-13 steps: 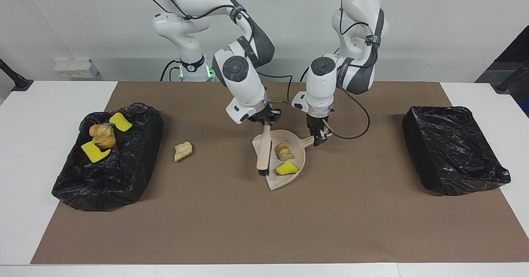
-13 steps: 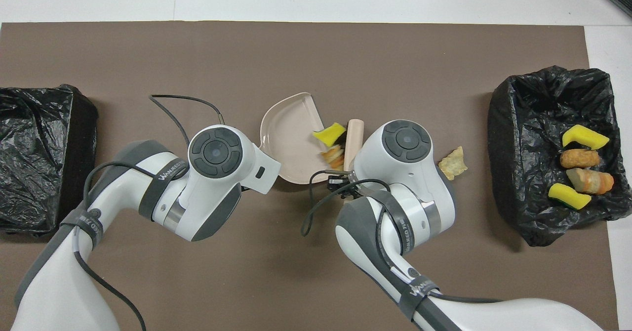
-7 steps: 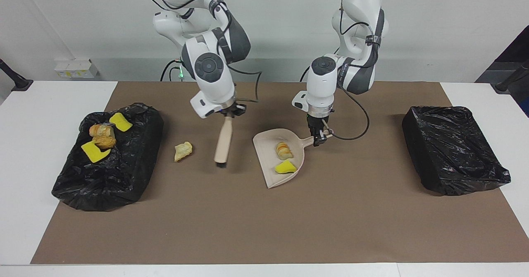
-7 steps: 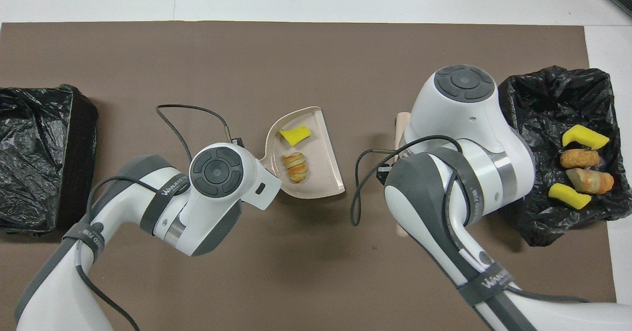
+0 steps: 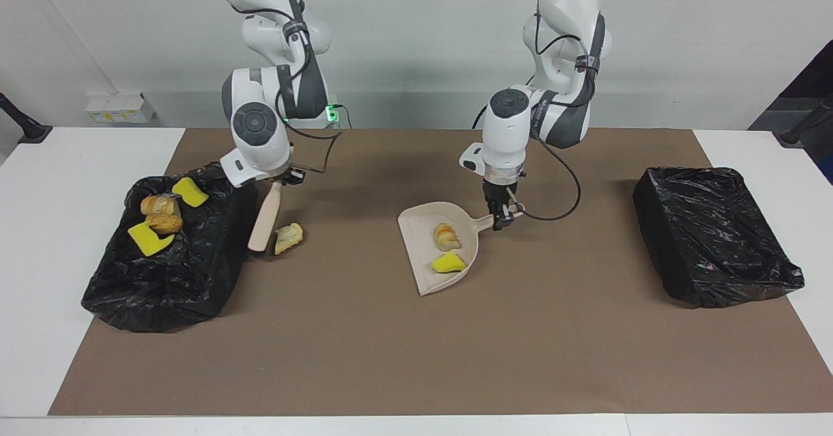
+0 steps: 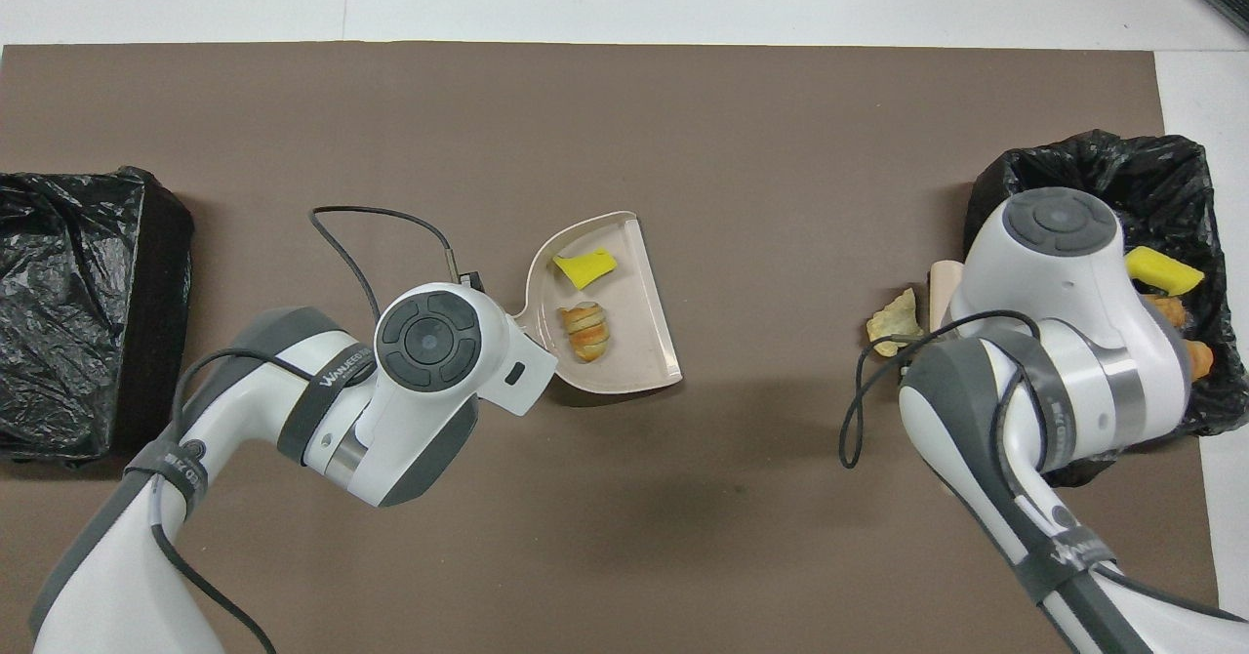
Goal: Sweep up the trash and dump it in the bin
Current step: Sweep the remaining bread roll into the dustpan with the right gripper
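The right gripper (image 5: pixel 278 179) is clamped on the brush (image 5: pixel 265 218), set at nine o'clock of the bread scrap (image 5: pixel 288 237) to push it toward the dustpan (image 5: pixel 423 241), which the left gripper (image 5: pixel 501 218) pins flat by its handle, a sponge piece (image 5: pixel 448 263) and roll (image 5: pixel 446 236) inside.

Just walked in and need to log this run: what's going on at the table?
Two arms are sweeping scraps into bins. The left gripper holds the dustpan by its handle on the mat; a bread piece and a yellow sponge chunk lie in it. The right gripper holds the brush beside a loose bread bit, next to the bin at the right arm's end, which holds four pieces. The other bin shows no trash.
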